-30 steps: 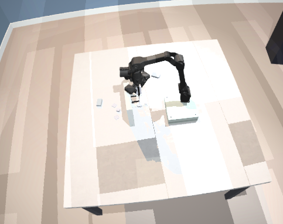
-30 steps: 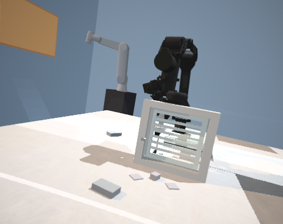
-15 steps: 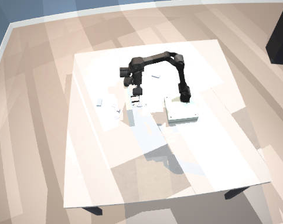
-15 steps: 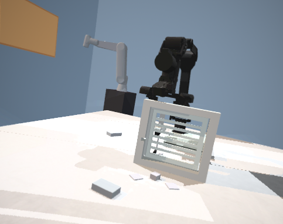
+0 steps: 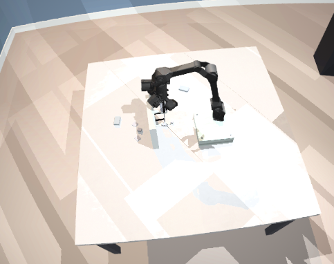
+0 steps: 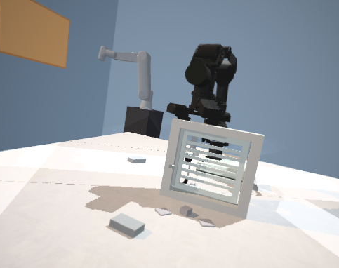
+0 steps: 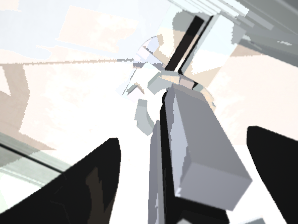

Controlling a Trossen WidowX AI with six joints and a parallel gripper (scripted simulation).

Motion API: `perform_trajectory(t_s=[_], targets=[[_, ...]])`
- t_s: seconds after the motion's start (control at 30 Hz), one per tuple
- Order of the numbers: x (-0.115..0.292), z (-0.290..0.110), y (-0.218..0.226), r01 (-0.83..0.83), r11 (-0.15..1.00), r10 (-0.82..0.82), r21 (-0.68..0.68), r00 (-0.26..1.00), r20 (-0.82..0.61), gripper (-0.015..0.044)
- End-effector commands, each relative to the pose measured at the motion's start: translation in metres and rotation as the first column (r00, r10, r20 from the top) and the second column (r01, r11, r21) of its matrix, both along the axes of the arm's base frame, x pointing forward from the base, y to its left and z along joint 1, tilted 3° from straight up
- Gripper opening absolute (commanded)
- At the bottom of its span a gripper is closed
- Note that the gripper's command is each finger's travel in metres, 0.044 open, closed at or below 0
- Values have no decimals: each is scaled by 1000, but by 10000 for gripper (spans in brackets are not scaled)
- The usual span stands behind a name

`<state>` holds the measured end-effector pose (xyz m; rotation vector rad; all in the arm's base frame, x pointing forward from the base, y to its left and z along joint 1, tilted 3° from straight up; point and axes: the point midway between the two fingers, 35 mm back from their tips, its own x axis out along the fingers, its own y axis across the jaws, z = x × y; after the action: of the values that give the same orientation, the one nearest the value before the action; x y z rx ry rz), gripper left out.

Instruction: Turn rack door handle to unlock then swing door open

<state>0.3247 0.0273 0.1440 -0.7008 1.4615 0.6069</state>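
Lining up on the rack door's handle
From here the gripper's fingers stand apart astride the upright handle (image 7: 207, 145); best centre it before squeezing, then twist about its own axis.

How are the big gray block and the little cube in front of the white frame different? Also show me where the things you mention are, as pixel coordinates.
The big gray block (image 6: 127, 225) (image 5: 117, 121) is long and flat, but the little cube (image 6: 186, 210) (image 5: 140, 130) is about as tall as it is wide. The block is much bigger than the cube. The block is lighter gray; the cube is a browner gray. Both rest on the table.
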Motion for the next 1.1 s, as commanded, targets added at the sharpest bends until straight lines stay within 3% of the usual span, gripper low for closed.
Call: perform_trajectory(t_s=[0.0, 0.3, 0.6, 0.7, 0.87, 1.07], targets=[[0, 0, 1, -166, 986, 166, 1, 986, -10, 298], [0, 0, 1, -575, 818, 574, -3, 818, -34, 298], [0, 0, 1, -871, 491, 870, 3, 490, -57, 298], [0, 0, 1, -905, 426, 903, 5, 425, -60, 298], [0, 0, 1, -905, 426, 903, 5, 425, -60, 298], [0, 0, 1, -905, 426, 903, 5, 425, -60, 258]])
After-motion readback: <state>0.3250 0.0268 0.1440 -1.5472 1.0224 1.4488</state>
